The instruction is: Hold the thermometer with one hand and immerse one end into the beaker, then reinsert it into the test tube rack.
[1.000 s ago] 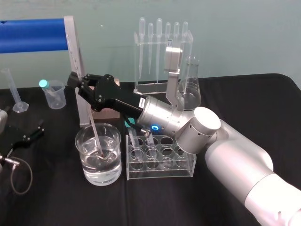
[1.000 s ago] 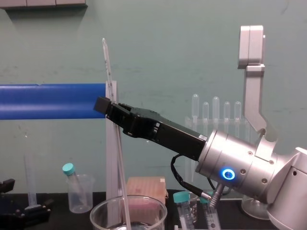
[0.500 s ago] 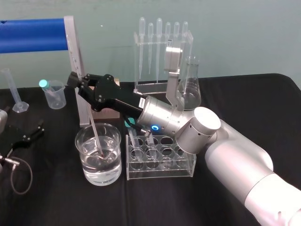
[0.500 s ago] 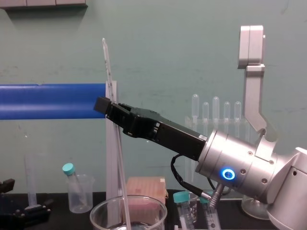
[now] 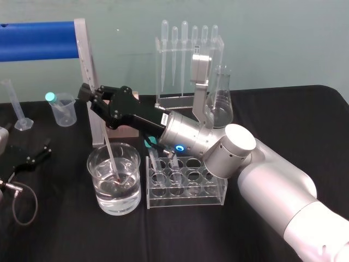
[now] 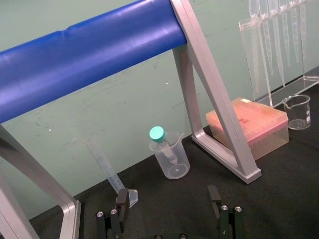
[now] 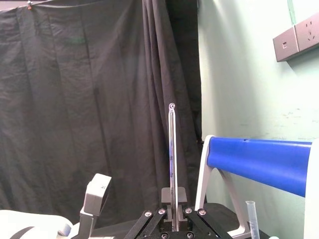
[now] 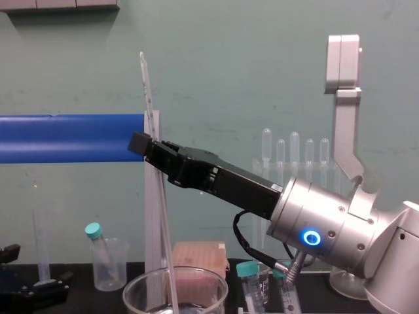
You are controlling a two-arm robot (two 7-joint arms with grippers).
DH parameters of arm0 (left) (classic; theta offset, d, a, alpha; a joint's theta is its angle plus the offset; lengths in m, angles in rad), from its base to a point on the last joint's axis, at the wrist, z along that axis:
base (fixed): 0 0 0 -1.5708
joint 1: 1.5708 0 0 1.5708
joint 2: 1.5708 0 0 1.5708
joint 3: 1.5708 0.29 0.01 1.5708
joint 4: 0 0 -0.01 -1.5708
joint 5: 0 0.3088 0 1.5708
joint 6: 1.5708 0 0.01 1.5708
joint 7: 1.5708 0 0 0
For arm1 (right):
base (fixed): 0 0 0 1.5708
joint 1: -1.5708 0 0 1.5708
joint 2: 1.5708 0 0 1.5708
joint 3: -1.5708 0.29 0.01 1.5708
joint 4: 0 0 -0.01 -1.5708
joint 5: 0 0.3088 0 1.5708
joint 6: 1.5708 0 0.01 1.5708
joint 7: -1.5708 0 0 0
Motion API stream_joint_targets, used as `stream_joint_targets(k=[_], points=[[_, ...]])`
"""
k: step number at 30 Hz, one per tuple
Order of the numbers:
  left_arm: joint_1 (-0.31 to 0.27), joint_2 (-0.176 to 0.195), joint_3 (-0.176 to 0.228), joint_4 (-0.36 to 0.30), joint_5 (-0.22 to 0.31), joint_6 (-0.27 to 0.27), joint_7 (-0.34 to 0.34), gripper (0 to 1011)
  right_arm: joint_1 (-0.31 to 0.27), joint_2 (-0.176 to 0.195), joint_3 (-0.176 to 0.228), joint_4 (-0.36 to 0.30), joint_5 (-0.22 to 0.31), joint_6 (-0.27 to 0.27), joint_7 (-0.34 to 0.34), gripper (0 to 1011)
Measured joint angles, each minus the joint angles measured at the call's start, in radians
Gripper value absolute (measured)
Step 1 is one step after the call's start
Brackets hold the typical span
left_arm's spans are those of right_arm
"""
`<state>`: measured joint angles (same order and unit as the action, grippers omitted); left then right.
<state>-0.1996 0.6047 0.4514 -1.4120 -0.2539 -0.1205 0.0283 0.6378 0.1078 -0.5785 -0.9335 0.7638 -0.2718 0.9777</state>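
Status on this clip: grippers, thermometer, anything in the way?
Right gripper shut on thermometer, red tip down in beaker water. Left gripper open, parked left. Test tube rack beside beaker, nothing between.

The thermometer (image 8: 146, 98) is seen as whitish with a red tip, the beaker (image 5: 101, 196) as clear, the right gripper (image 5: 89, 97) as black, the bar (image 5: 35, 41) as blue, the tube cap (image 5: 50, 97) as teal, the tablecloth (image 5: 65, 234) as black

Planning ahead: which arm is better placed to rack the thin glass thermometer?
Right. The right tool grips the thermometer dipped in the wide clear beaker beside the clear tube rack; left tool lies parked.
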Motion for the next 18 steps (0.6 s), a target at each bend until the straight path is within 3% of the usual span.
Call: stream_joint_targets(k=[18], points=[[0.0, 0.0, 0.0, 0.0, 0.0, 0.0, 0.0, 1008, 0.0, 0.0, 0.0, 0.0, 0.0, 0.0, 0.0, 56]])
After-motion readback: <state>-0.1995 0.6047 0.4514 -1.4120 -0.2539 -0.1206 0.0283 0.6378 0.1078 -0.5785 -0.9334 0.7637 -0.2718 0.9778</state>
